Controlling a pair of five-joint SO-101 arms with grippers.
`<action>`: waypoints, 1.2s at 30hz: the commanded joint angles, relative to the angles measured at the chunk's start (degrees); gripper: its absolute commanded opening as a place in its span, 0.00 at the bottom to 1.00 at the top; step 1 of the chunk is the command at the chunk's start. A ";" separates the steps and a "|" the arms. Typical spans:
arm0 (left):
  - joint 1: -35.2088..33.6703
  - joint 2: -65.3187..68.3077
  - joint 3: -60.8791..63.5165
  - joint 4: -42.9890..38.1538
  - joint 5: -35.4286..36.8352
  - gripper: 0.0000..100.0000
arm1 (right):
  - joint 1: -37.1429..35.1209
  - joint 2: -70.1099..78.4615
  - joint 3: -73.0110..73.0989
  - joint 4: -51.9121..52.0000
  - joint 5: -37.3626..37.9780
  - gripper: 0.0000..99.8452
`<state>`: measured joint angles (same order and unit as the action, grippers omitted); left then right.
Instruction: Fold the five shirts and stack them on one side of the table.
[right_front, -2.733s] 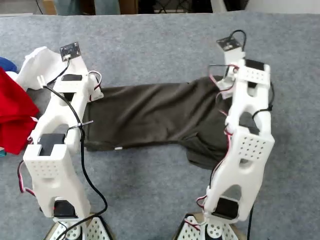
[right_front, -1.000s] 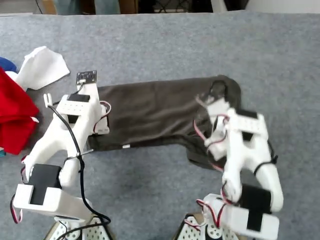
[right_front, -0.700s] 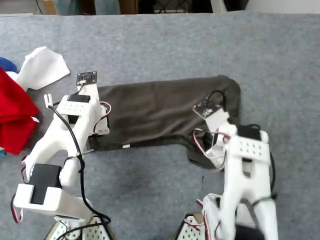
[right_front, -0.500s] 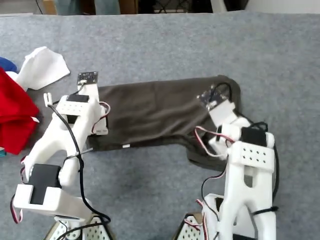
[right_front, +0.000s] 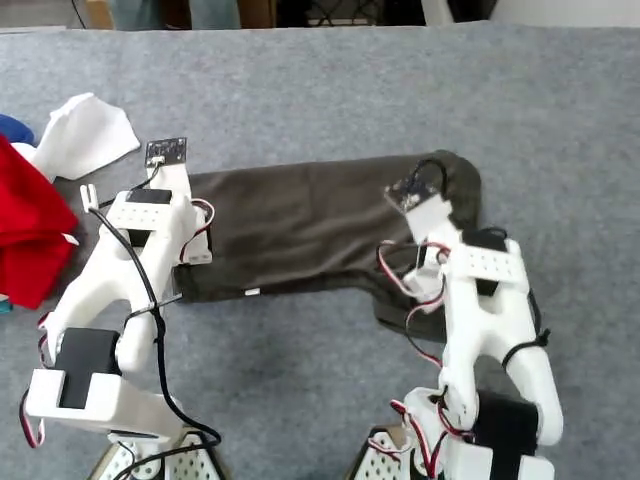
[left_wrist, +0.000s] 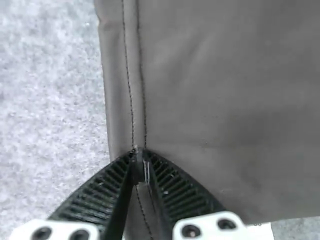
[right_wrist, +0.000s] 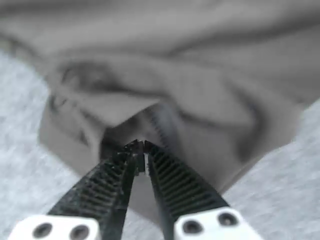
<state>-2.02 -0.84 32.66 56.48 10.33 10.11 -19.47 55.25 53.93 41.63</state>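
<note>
Both arms bend low over the table (right_front: 330, 90). The left hand (left_wrist: 139, 155) is clamped on the hem at the left end of the dark shirt (right_front: 300, 220), which lies spread out mid-table. The right hand (right_wrist: 139, 146), fingers together, noses into its rumpled right end; whether cloth is caught I cannot tell. A red shirt (right_front: 30, 230) and a white shirt (right_front: 85, 135) lie at the left.

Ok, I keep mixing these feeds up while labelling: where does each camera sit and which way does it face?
High view: fixed above the table, looking down on the left arm, the right arm and the dark shirt.
Left wrist view: on the left wrist, looking along the left gripper, shut on the shirt's hem.
Right wrist view: on the right wrist, looking along the right gripper at bunched cloth.
Shared: all three show the dark shirt.
</note>
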 joint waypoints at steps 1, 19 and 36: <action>-0.66 -1.58 -0.22 -0.62 0.18 0.03 | -0.88 -6.90 6.55 0.88 2.29 0.01; -0.48 4.75 0.84 -4.57 0.62 0.03 | -0.53 5.23 -20.70 4.57 -3.69 0.01; -0.92 5.10 -0.40 -4.22 0.18 0.03 | -1.14 -2.07 3.74 0.88 2.73 0.01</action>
<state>-2.46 4.00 33.19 53.14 10.59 9.58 -13.41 52.62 55.52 41.80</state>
